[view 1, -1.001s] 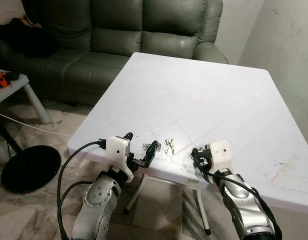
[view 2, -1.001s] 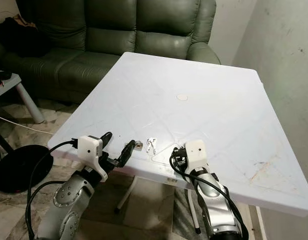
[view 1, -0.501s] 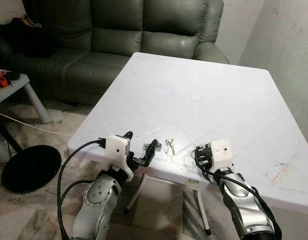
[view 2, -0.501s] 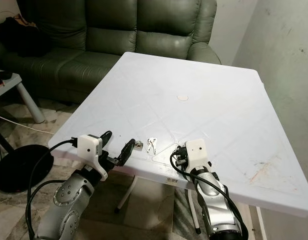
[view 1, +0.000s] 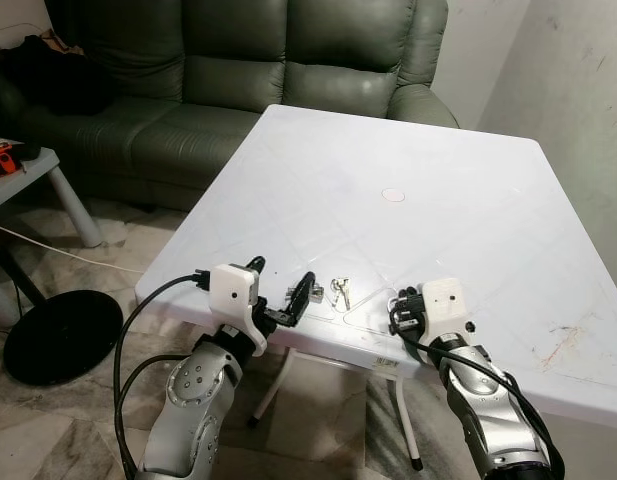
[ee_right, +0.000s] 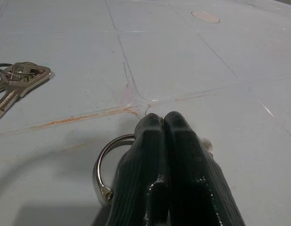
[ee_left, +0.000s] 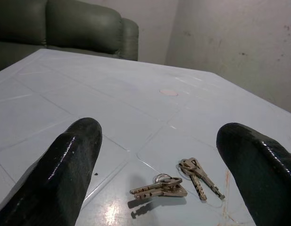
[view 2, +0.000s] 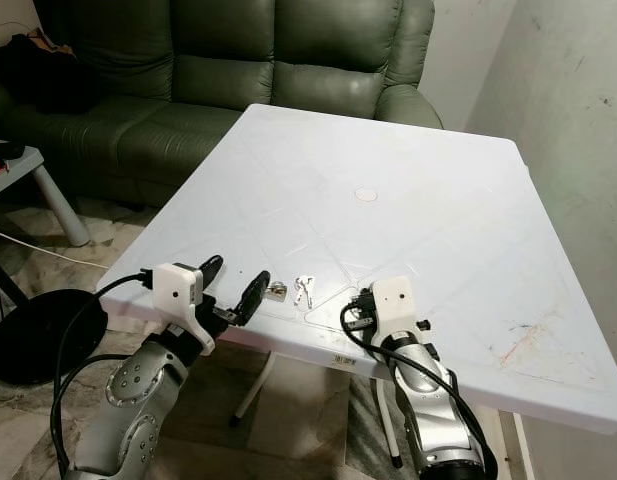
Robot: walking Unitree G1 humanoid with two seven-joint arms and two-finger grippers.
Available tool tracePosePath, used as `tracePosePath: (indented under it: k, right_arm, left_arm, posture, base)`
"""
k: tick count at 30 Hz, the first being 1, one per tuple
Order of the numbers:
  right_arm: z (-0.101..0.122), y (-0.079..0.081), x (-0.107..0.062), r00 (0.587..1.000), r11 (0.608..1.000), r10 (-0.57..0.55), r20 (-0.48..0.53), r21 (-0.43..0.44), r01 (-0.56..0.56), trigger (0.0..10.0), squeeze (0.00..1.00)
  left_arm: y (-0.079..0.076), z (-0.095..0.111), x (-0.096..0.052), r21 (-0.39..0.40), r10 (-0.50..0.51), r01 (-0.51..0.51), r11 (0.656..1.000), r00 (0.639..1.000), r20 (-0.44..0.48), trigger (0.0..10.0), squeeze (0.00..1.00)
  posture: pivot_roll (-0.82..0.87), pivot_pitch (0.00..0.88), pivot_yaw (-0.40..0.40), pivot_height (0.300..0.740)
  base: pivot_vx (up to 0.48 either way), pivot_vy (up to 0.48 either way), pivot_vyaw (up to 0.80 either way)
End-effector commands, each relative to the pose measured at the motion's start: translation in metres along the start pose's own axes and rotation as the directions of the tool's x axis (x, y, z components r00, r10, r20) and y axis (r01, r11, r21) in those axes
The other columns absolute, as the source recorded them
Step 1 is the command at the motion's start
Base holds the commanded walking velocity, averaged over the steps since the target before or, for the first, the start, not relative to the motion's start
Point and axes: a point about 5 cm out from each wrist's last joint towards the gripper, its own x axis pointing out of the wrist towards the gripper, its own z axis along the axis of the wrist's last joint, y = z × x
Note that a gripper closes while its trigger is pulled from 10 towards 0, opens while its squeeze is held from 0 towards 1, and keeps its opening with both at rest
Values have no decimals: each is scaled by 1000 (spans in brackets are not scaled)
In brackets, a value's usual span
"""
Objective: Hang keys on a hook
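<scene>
Two small bunches of keys lie near the front edge of the white table (view 1: 438, 180): one bunch (view 1: 339, 291) (ee_left: 198, 175) and a second bunch (view 1: 294, 293) (ee_left: 160, 186) just left of it. My left gripper (view 1: 280, 281) (ee_left: 159, 127) stands open at the table edge, its fingers (ee_left: 74, 160) spread either side of the keys, a short way in front of them. To the right, my right gripper (view 1: 398, 311) (ee_right: 165, 136) rests on the table, shut on a silver metal ring (ee_right: 103, 169). A key bunch (ee_right: 20, 75) lies beyond it to one side.
A dark green sofa (view 1: 238, 60) stands behind the table. A low side table (view 1: 18, 175), a black round base (view 1: 58, 335) and a cable lie on the floor to the left. A wall runs close along the right. A small pink disc (view 1: 393, 195) marks the table's middle.
My left gripper has crept slightly up and forward toward the keys. The right gripper has barely shifted. The keys have not moved.
</scene>
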Motion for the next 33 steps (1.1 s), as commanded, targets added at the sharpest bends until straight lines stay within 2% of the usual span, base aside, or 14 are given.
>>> tracePosePath:
  k: [1, 4, 9, 11, 12, 14, 17, 19, 24, 25, 26, 27, 30, 33]
  right_arm:
    - [6, -3, 0, 999, 1000, -11, 33, -11, 12, 0, 0]
    - [9, -2, 1, 999, 1000, -11, 44, 0, 11, 0, 0]
    - [20, -5, 3, 994, 996, -33, 102, 89, 24, 0, 0]
    - [34, -8, 4, 982, 982, -47, 181, 186, 13, 0, 0]
    - [34, -8, 4, 982, 982, -47, 181, 186, 13, 0, 0]
    - [48, -16, 6, 968, 958, -91, 233, 287, 21, 0, 0]
    - [56, -23, 7, 954, 948, -128, 270, 316, 38, 0, 0]
    - [72, -36, 8, 928, 932, -172, 331, 360, 44, 0, 0]
    - [82, -40, 6, 904, 936, -168, 392, 350, 22, 0, 0]
    - [85, -39, 5, 894, 955, -141, 425, 296, 10, 5882, 0]
    - [87, -38, 4, 889, 964, -122, 442, 267, 0, 5882, 0]
    - [87, -37, 4, 888, 968, -110, 447, 251, -6, 10000, 0]
    - [84, -35, 4, 893, 966, -106, 437, 258, -11, 10000, 0]
    - [77, -28, 2, 891, 973, -74, 449, 229, -34, 10000, 0]
  left_arm:
    - [0, 5, 2, 8, 1, -1, 1000, 1000, 22, 10000, 0]
    - [1, 6, 3, 7, 3, -3, 1000, 1000, 24, 10000, 0]
    - [5, 8, 5, 5, 18, -19, 1000, 999, 35, 10000, 0]
    - [9, 11, 7, 6, 33, -34, 999, 998, 47, 10000, 0]
    - [9, 11, 7, 6, 33, -34, 999, 998, 47, 10000, 0]
    - [14, 14, 9, 3, 50, -50, 999, 997, 57, 10000, 0]
    - [17, 16, 10, 2, 60, -60, 998, 996, 63, 10000, 0]
    - [23, 20, 12, -6, 85, -85, 996, 993, 77, 10000, 0]
    - [31, 28, 15, -20, 116, -115, 993, 987, 108, 10000, 0]
    - [36, 33, 16, -26, 143, -141, 990, 982, 123, 10000, 0]
    - [38, 35, 17, -26, 153, -151, 988, 980, 128, 10000, 0]
    - [40, 36, 17, -29, 160, -158, 987, 978, 133, 10000, 0]
    - [45, 40, 16, -30, 175, -172, 985, 973, 148, 10000, 0]
    - [56, 40, 11, -61, 211, -204, 977, 965, 156, 10000, 0]
  posture:
    - [11, 0, -59, 715]
    - [10, 0, -59, 715]
    - [10, 0, -63, 715]
    - [10, 0, -63, 715]
    - [10, 0, -63, 715]
    - [12, 0, -65, 715]
    - [12, 0, -66, 715]
    - [11, 0, -68, 715]
    - [11, 0, -72, 715]
    - [9, 0, -71, 715]
    - [9, 0, -71, 715]
    - [9, 0, -71, 715]
    - [9, 0, -71, 715]
    - [8, 0, -64, 715]
  base:
    - [0, 0, 0]
    - [0, 0, 0]
    - [0, 0, 0]
    - [0, 0, 0]
    - [0, 0, 0]
    - [0, 0, 0]
    - [0, 0, 0]
    - [0, 0, 0]
    - [0, 0, 0]
    - [0, 0, 0]
    - [0, 0, 0]
    - [0, 0, 0]
    - [0, 0, 0]
    - [0, 0, 0]
